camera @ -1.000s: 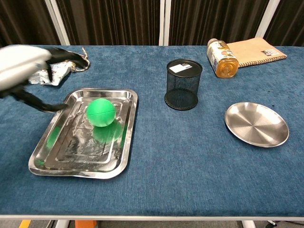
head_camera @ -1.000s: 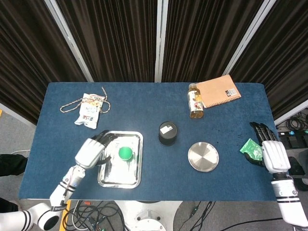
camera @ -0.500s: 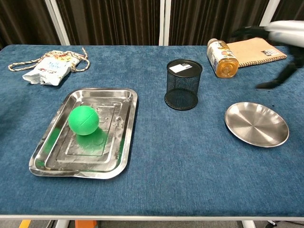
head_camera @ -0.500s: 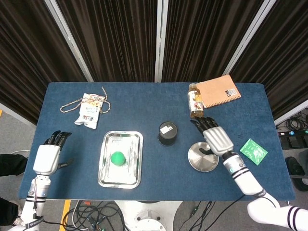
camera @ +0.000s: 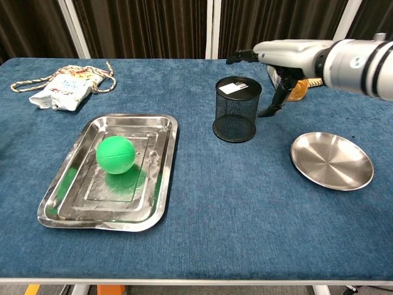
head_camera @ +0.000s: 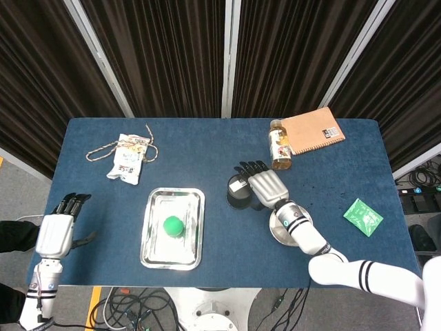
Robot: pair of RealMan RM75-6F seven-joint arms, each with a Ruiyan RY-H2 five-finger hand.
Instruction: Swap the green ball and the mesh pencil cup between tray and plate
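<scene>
The green ball (camera: 115, 154) sits inside the steel tray (camera: 158, 184) on the left of the desk (camera: 245, 215), while the mesh pencil cup (camera: 236, 110) stands upside down on the bare desk between the tray and the round plate (camera: 332, 161), which holds nothing. The right hand (head_camera: 264, 185) hovers over and just beside the cup, fingers spread and gripping nothing; in the chest view its thumb hangs down close to the cup's right wall, though contact cannot be confirmed. The left hand (head_camera: 58, 231) hovers open and empty over the desk's left part, well apart from the tray. The step in hand looks like taking hold of the cup. To do it well, the right hand should settle lower so the fingers and thumb wrap opposite sides of the wall, below the upturned base, then close evenly; the mesh is light and likely to tip or skid if pushed from one side only. A lift straight up before carrying would keep it from dragging, and the bottle (camera: 285, 75) lying just behind leaves little room for a wide approach.
</scene>
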